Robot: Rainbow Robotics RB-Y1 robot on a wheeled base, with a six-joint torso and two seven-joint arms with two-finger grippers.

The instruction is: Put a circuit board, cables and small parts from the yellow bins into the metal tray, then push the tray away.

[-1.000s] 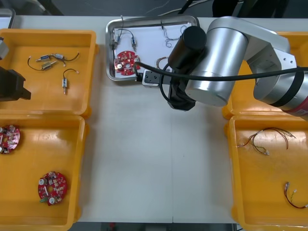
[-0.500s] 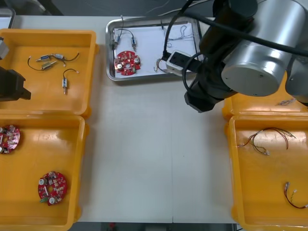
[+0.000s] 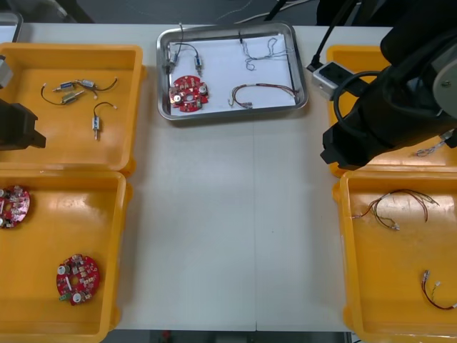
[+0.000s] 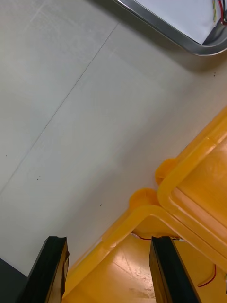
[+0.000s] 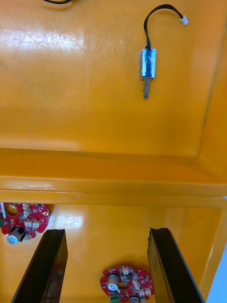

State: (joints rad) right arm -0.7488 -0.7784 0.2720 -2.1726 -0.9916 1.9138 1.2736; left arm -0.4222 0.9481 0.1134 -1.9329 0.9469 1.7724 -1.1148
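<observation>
Tray (image 3: pixel 221 68) well beyond R end effector (image 4: pixel 109 244)

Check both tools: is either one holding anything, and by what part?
Nothing is held. The right tool is open and empty above the right yellow bins; the left tool is open and empty above the left yellow bins.

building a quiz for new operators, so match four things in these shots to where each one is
1 metal tray
2 pair of circuit boards
3 right pincer
4 left pincer

a open, over the left yellow bins
b far middle of the table
c open, over the right bins' corners
d near left bin

Pairs: 1-b, 2-d, 3-c, 4-a
</observation>
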